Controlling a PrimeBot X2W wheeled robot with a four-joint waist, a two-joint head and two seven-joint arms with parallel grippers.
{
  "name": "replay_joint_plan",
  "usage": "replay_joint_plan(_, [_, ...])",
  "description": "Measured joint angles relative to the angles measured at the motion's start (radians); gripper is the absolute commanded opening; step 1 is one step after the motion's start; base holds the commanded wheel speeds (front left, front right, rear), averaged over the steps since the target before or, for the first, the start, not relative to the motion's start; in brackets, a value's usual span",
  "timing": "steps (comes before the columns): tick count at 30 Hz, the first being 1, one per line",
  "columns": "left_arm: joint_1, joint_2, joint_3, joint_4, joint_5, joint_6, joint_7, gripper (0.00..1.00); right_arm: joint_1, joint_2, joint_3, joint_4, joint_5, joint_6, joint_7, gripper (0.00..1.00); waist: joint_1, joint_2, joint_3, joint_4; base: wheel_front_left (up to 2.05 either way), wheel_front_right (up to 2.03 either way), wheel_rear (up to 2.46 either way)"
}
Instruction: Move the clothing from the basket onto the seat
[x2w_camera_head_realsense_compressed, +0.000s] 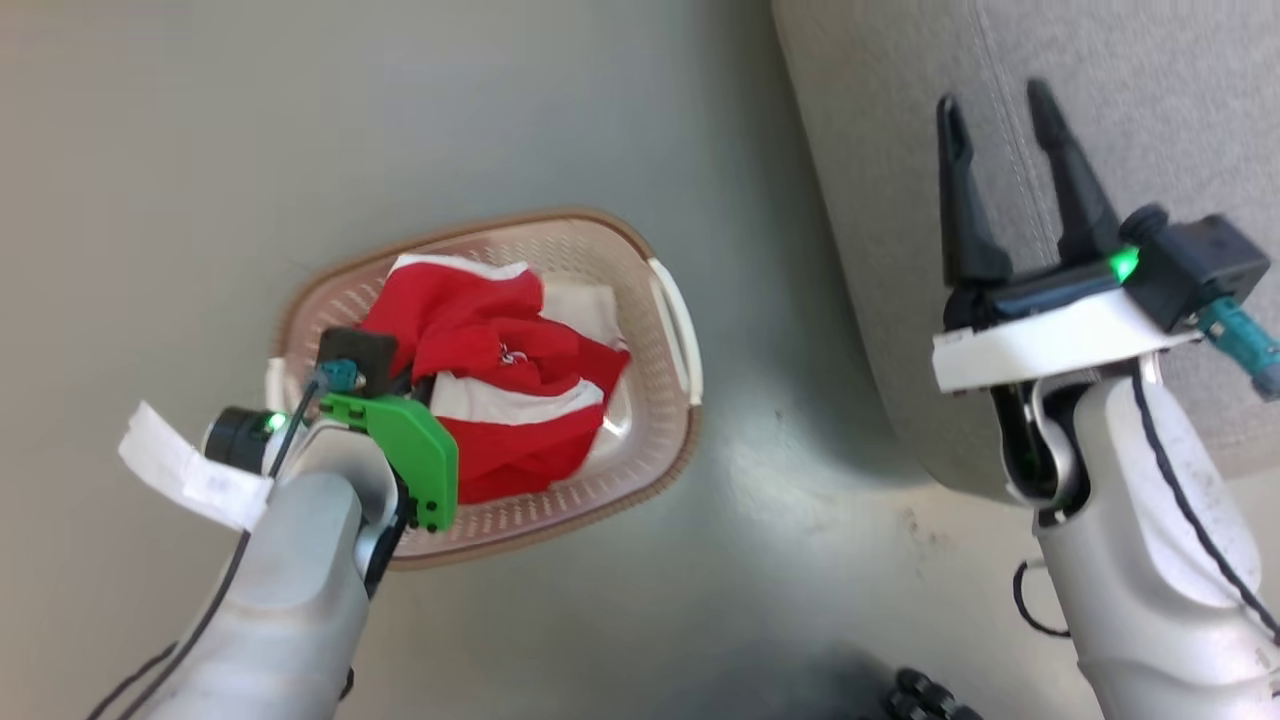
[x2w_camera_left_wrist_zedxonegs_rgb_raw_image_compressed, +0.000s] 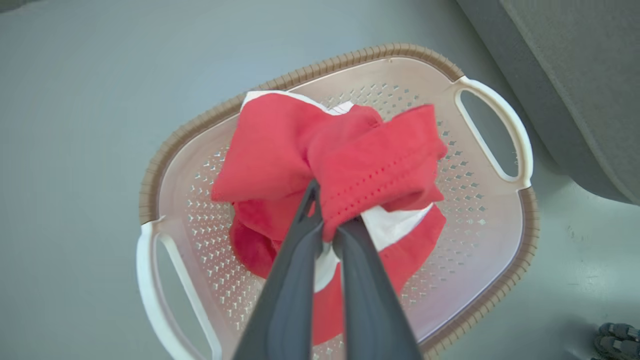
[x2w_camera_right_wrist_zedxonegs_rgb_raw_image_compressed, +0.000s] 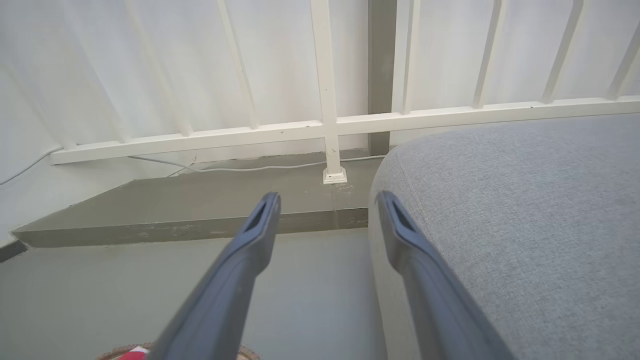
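at the lower left of the head view, nearest the robot's body, the left gripper (x2w_camera_left_wrist_zedxonegs_rgb_raw_image_compressed: 330, 212) reaches down into the small oval cream plastic basket with perforated sides and a brown woven-look rim (x2w_camera_left_wrist_zedxonegs_rgb_raw_image_compressed: 350, 54). its two long dark fingers are pinched close together on a fold of the soft bright-red clothing with white panels (x2w_camera_left_wrist_zedxonegs_rgb_raw_image_compressed: 280, 150), and cloth is bunched over the tips. this is judged a grip taken for lifting. the remainder of the clothing lies heaped inside the basket; none is on the seat. the basket stands on the smooth grey floor (x2w_camera_head_realsense_compressed: 600, 100), near the cushion's edge, so the carry is judged short. to the right, the right gripper (x2w_camera_head_realsense_compressed: 995, 100) hangs with fingers spread wide and nothing between them, over the edge of the large rounded grey fabric-upholstered seat (x2w_camera_head_realsense_compressed: 1150, 90). it is judged to be parked clear of the left arm's path. beyond stands a white railing (x2w_camera_right_wrist_zedxonegs_rgb_raw_image_compressed: 325, 125).
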Motion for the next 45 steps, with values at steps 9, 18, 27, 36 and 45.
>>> replay_joint_plan(9, [0.047, -0.003, -0.001, -0.013, -0.043, 0.0, -0.096, 0.0, 0.074, -0.006, 0.002, 0.072, -0.003, 0.02, 0.0, 1.0, 0.0, 0.0, -0.128, 0.078, 0.0, 0.0, 0.0])
replay_joint_plan(18, [0.075, -0.007, 0.0, -0.109, -0.094, 0.0, -0.118, 0.0, 0.152, -0.005, -0.002, 0.123, -0.003, 0.022, 0.0, 1.0, 0.0, 0.0, -0.262, 0.141, 0.0, 0.0, 0.0])
replay_joint_plan(27, [0.091, -0.007, -0.003, -0.246, -0.105, 0.0, -0.124, 0.0, 0.233, -0.003, 0.005, 0.162, -0.003, 0.03, 0.0, 1.0, 0.0, 0.0, -0.398, 0.183, 0.0, 0.0, 0.0])
replay_joint_plan(36, [0.127, -0.006, -0.074, -0.378, -0.105, 0.0, -0.124, 0.0, 0.299, 0.007, 0.04, 0.177, -0.001, 0.045, 0.0, 1.0, -0.0001, 0.0, -0.52, 0.211, 0.0, 0.0, 0.0])
replay_joint_plan(45, [0.187, 0.004, -0.111, -0.47, -0.124, 0.0, -0.123, 0.0, 0.337, 0.009, 0.074, 0.169, 0.004, 0.055, 0.0, 1.0, -0.0001, 0.0, -0.58, 0.217, 0.0, 0.0, 0.0])
